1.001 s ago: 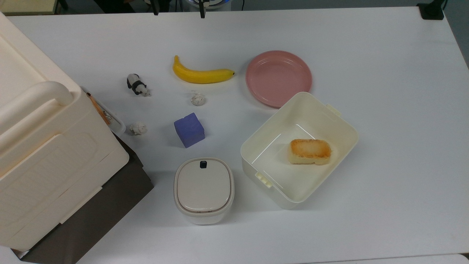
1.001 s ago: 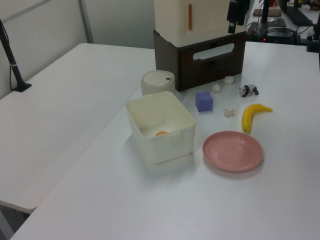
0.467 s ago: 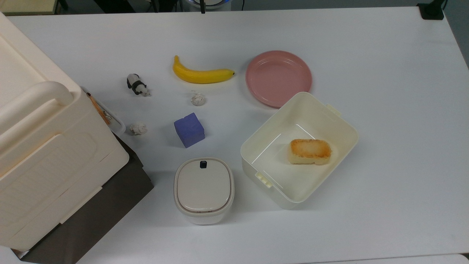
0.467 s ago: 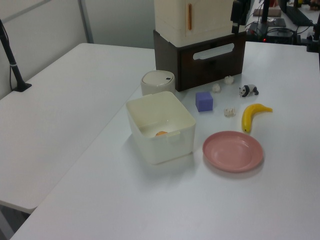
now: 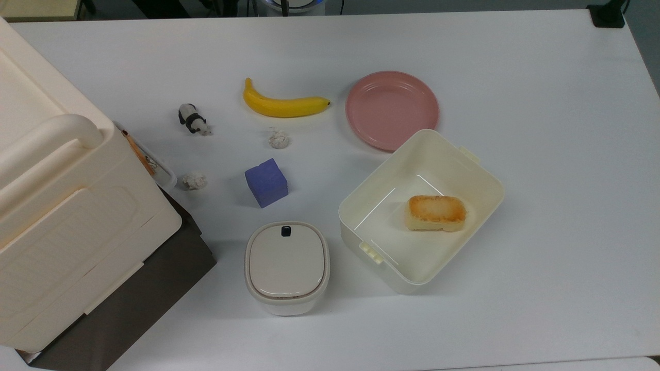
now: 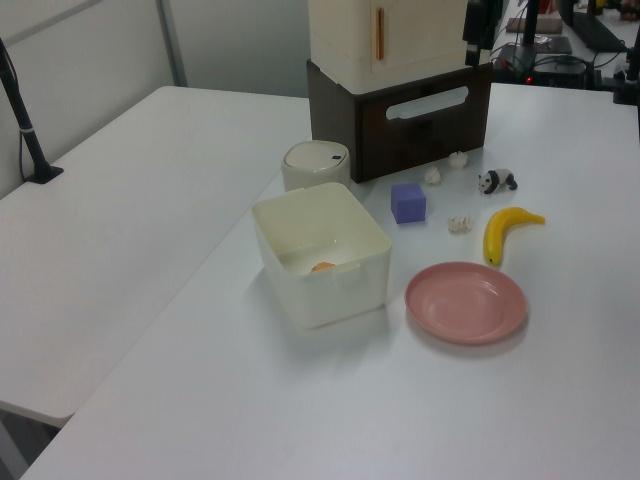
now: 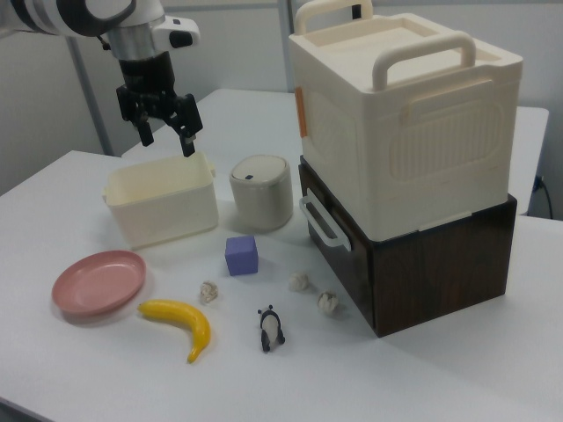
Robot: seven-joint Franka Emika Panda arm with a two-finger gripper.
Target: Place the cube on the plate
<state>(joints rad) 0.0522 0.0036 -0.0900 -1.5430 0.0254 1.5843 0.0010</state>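
Cube (image 7: 241, 255) on table; spread fingers (image 7: 187, 141) high in right view.

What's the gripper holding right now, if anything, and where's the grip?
Nothing. In the right view the gripper hangs open and empty in the air, and the cube sits untouched on the table, apart from the plate.

Arm (image 7: 84, 13): rounded white shell segments with a black band at a joint.
Wrist: light grey cylinder, a small white block with a dark spot sticking out on the right view's right.
Gripper (image 7: 165, 134): black body under the grey cylinder, widening downward.
Fingers (image 7: 187, 132): two black slim prongs, set apart with open space between them.
Left view: a dark piece of the gripper (image 6: 478, 22) shows at the top edge.
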